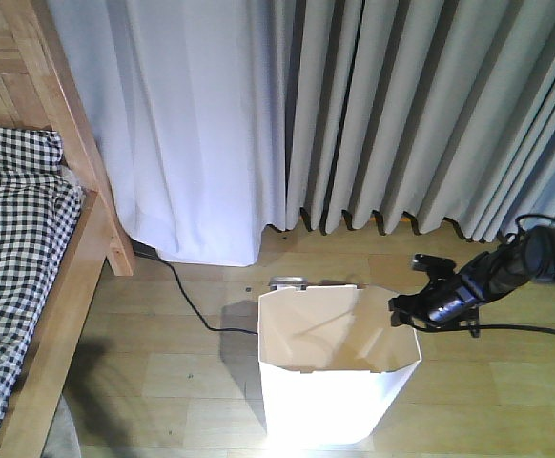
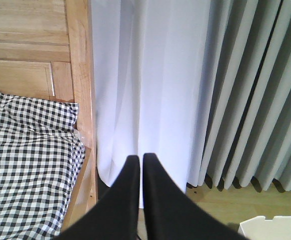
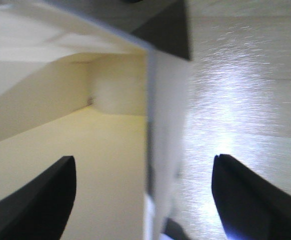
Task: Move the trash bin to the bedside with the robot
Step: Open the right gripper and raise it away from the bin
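The white trash bin point(image 1: 325, 401) stands upright on the wooden floor, cream inside and without a lid. The bedside point(image 1: 79, 143), a light wooden frame with checked bedding point(image 1: 20, 219), lies to its left across a strip of floor. The robot's black right arm reaches in from the right, and its right gripper point(image 1: 401, 308) sits at the bin's right rim. In the right wrist view the right gripper point(image 3: 144, 159) is open and straddles the bin wall point(image 3: 160, 125), one finger inside and one outside. My left gripper point(image 2: 138, 158) is shut on nothing, facing the bed post point(image 2: 79, 75) and a bin corner point(image 2: 275, 227).
Grey and white curtains point(image 1: 354, 105) hang to the floor behind the bin. A black cable point(image 1: 187, 301) runs along the floor from under the white curtain toward the bin. Another black cable point(image 1: 535, 331) trails from the right arm.
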Motion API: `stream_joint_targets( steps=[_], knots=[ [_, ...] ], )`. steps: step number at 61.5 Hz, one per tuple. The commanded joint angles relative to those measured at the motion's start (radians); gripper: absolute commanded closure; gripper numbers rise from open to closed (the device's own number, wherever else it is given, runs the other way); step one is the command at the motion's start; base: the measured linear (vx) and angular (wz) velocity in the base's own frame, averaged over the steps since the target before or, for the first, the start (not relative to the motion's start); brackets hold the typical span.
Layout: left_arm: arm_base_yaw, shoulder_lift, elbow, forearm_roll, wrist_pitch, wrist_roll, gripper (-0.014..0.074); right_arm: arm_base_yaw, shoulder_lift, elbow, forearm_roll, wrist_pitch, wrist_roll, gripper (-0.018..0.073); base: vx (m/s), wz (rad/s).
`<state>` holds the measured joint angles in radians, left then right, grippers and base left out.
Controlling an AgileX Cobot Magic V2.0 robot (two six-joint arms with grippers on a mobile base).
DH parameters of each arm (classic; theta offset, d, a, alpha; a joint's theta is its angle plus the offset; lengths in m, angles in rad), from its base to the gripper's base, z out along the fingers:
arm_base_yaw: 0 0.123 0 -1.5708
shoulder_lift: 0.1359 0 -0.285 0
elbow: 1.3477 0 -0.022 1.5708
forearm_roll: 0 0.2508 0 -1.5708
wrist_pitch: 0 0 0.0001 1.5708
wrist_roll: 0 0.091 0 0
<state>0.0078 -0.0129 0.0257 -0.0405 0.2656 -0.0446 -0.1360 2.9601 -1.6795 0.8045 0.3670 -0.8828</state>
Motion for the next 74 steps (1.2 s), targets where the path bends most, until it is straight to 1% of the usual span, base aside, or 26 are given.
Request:
stream_joint_targets(
  steps=[1,4,9,13,20,24,30,44,55,64,74],
  knots=[
    [0.000,-0.014,0.012,-0.004,-0.069,-0.006,0.0602,0.000,-0.147,0.099,0.025,-0.099,-0.054,0.0010,0.00,0.00],
    [0.000,-0.014,0.012,-0.004,-0.069,-0.006,0.0602,-0.001,-0.204,0.179,0.028,-0.119,-0.108,0.0010,0.00,0.00],
    [0.000,-0.014,0.012,-0.004,-0.069,-0.006,0.0602,-0.001,-0.291,0.285,0.031,-0.119,-0.164,0.0010,0.00,0.00],
    [0.000,-0.014,0.012,-0.004,-0.069,-0.006,0.0602,-0.001,-0.367,0.367,0.048,-0.125,-0.179,0.0010,0.00,0.00],
    [0.000,-0.014,0.012,-0.004,-0.069,-0.006,0.0602,0.000,-0.551,0.528,0.080,-0.175,-0.209,0.0010,0.00,0.00],
    [0.000,-0.014,0.012,-0.004,-0.069,-0.006,0.0602,0.000,-0.665,0.601,0.080,-0.192,-0.228,0.0010,0.00,0.00],
    [0.000,-0.014,0.012,-0.004,-0.069,-0.006,0.0602,0.000,-0.846,0.693,0.080,-0.180,-0.264,0.0010,0.00,0.00],
    [0.000,-0.014,0.012,-0.004,-0.069,-0.006,0.0602,0.000,-1.257,0.834,0.080,-0.143,-0.267,0.0010,0.00,0.00],
    [0.000,-0.014,0.012,-0.004,-0.069,-0.006,0.0602,-0.001,-1.623,0.919,0.081,-0.128,-0.263,0.0010,0.00,0.00],
    [0.000,-0.014,0.012,-0.004,-0.069,-0.006,0.0602,-0.001,-1.911,0.982,0.088,-0.138,-0.263,0.0010,0.00,0.00],
    [0.000,-0.014,0.012,-0.004,-0.069,-0.006,0.0602,-0.001,-2.193,1.066,0.090,-0.143,-0.230,0.0010,0.00,0.00]
  ],
)
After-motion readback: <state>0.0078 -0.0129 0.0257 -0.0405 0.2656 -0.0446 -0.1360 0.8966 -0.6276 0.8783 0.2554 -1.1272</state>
